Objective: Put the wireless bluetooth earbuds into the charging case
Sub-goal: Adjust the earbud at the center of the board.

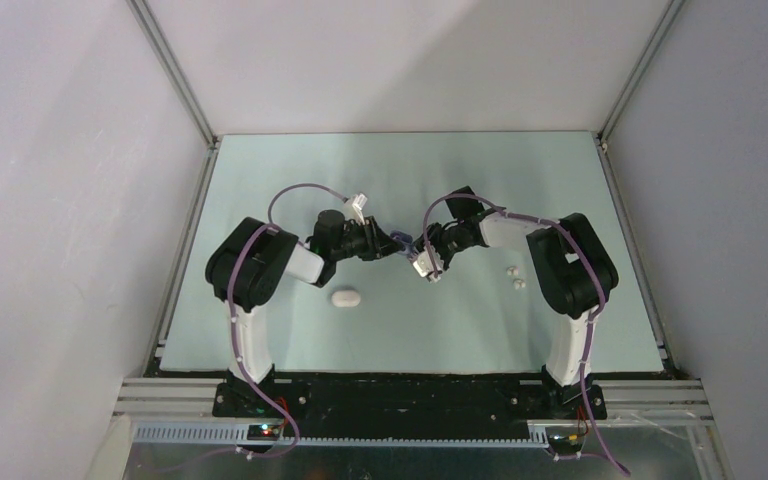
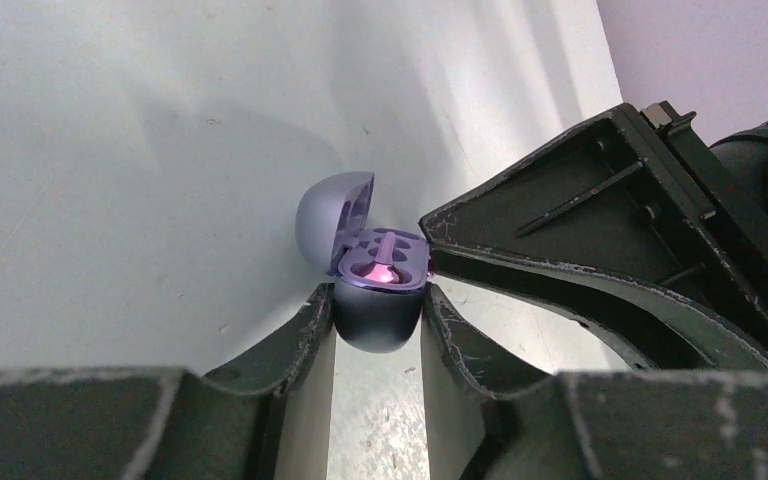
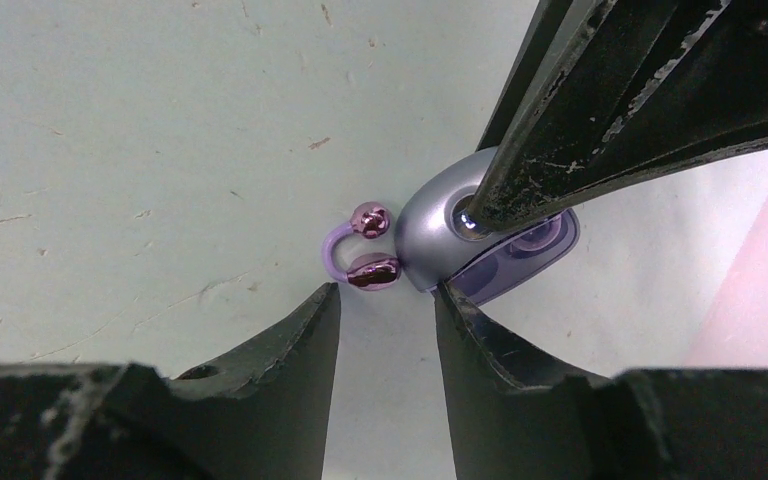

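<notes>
Over the pale surface (image 1: 260,180), my left end effector (image 2: 378,300) is clamped on the base of the purple charging case (image 2: 375,328). My right end effector (image 3: 388,300) gapes empty. The case lid stands open with one purple earbud (image 2: 380,268) seated inside, and a second purple earbud (image 3: 358,250) lies just beside the case.

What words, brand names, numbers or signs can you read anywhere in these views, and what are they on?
No text can be read in any view. The purple charging case, clamped in the left gripper, bears no print on its lid or body. The purple earbud and the table show none; the white case is too small to judge.
</notes>
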